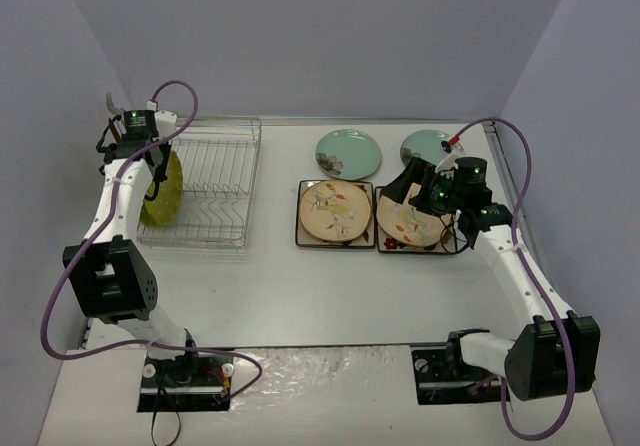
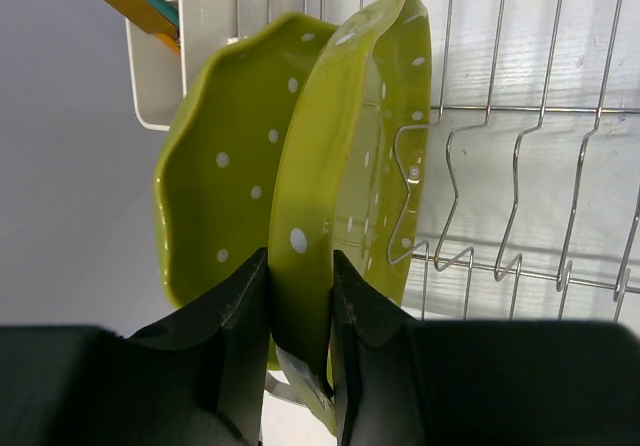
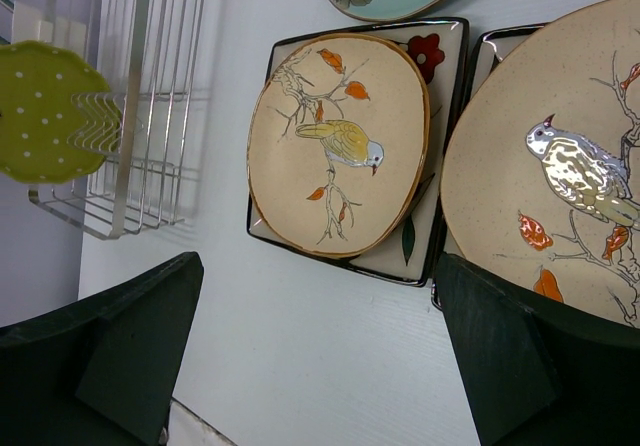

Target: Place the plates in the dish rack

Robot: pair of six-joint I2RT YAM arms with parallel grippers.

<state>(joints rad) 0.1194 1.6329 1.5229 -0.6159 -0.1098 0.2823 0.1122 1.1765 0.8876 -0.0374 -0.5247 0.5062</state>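
My left gripper (image 1: 153, 161) is shut on the rim of a lime-green dotted plate (image 2: 350, 166), held upright among the prongs at the left end of the dish rack (image 1: 215, 181). A second lime-green plate (image 2: 215, 186) stands just behind it. My right gripper (image 1: 408, 188) is open and empty, hovering over the right cream bird plate (image 3: 560, 166). The left cream plate (image 3: 335, 146) lies on a square dark-rimmed plate (image 3: 432, 228). Two pale teal plates (image 1: 348, 153) (image 1: 430, 148) lie flat behind them.
The rack's white utensil holder (image 2: 155, 66) is at the end beside the green plates. Most rack slots (image 2: 520, 166) to the right are bare wire. Grey walls close in the table on the left, back and right.
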